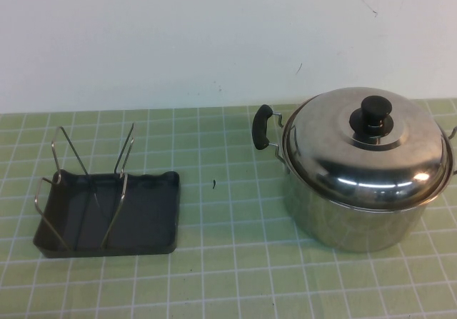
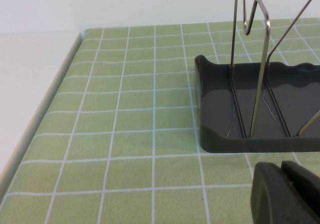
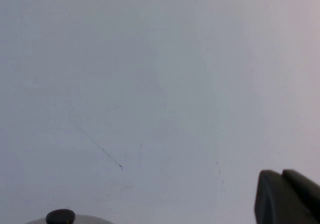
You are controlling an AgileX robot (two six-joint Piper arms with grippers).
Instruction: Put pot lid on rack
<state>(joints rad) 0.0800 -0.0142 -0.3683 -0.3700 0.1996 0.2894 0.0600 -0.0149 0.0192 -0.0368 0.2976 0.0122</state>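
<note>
High view: I see no arm over the table; the pot lid [image 1: 368, 151] sits closed on the steel pot [image 1: 353, 215] at my right, and the rack [image 1: 107, 208] stands well apart at my left on the green grid mat [image 1: 228, 262].
Left wrist view: the left gripper [image 2: 286, 194] hangs low just beside the near corner of the rack's tray; only a dark piece of its fingers shows at the frame edge, pressed together with just a thin seam between them.
Right wrist view: the right gripper [image 3: 287, 196] is raised and faces the white wall [image 3: 150, 83]; its 2 fingers also look closed on nothing, and the black knob [image 3: 60, 216] barely peeks in at the frame's bottom.
Step in hand: I judge the task has not begun, so the reach to the lid comes first, and the right arm is the nearer one.
Doing it well: I would part the fingers, come straight down over the knob [image 1: 375, 113], pinch it squarely at its waist, and lift vertically so the rim clears the pot without dragging it.
Placement: I would tilt the lid on edge and lower it between 2 of the wire prongs [image 1: 121, 183], rim resting in the tray.
Risk: the polished dome may slip or swing if the pinch is off-centre.
Writing: I can read no brand, label or text on any item.
</note>
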